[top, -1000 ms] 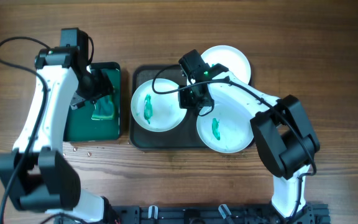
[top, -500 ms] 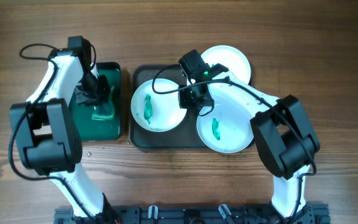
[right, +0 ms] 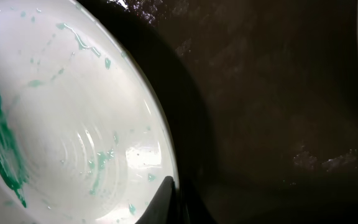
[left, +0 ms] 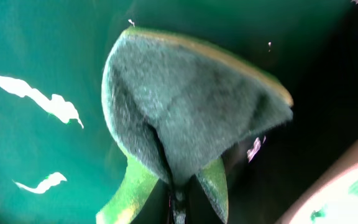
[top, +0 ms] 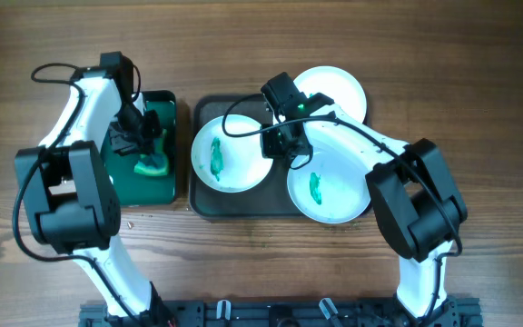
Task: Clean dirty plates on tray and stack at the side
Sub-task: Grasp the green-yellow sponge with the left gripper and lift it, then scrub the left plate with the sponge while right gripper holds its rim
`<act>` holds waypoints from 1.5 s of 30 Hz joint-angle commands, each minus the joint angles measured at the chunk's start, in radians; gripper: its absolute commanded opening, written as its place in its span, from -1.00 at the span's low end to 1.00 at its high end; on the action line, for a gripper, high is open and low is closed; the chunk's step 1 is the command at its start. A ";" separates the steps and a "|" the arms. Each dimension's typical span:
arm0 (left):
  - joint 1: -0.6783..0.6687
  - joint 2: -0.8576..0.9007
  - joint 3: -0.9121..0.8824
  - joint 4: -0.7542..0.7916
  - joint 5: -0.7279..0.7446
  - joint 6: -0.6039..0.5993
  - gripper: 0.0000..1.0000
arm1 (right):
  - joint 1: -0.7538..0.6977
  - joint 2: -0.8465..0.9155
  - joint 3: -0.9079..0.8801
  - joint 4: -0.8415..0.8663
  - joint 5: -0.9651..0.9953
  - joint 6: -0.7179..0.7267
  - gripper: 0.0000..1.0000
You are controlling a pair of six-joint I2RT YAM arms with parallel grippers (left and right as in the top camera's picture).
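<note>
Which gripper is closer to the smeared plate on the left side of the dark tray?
Right. The right gripper clasps the right rim of that left plate; the left gripper is away over the small green tray, pinching a sponge.

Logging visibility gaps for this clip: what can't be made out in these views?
Right gripper grip: overhead, its own wrist covers the jaws; right wrist view cuts them off at the bottom edge.
Rear plate: overhead, the right arm covers part, so any smear there is hidden.
Left gripper: left wrist view, the sponge hides all but its fingertips.
</note>
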 commanded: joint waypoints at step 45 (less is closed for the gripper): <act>-0.359 -0.099 -0.130 0.220 0.111 -0.249 0.46 | -0.016 0.012 0.018 0.000 -0.100 0.000 -0.91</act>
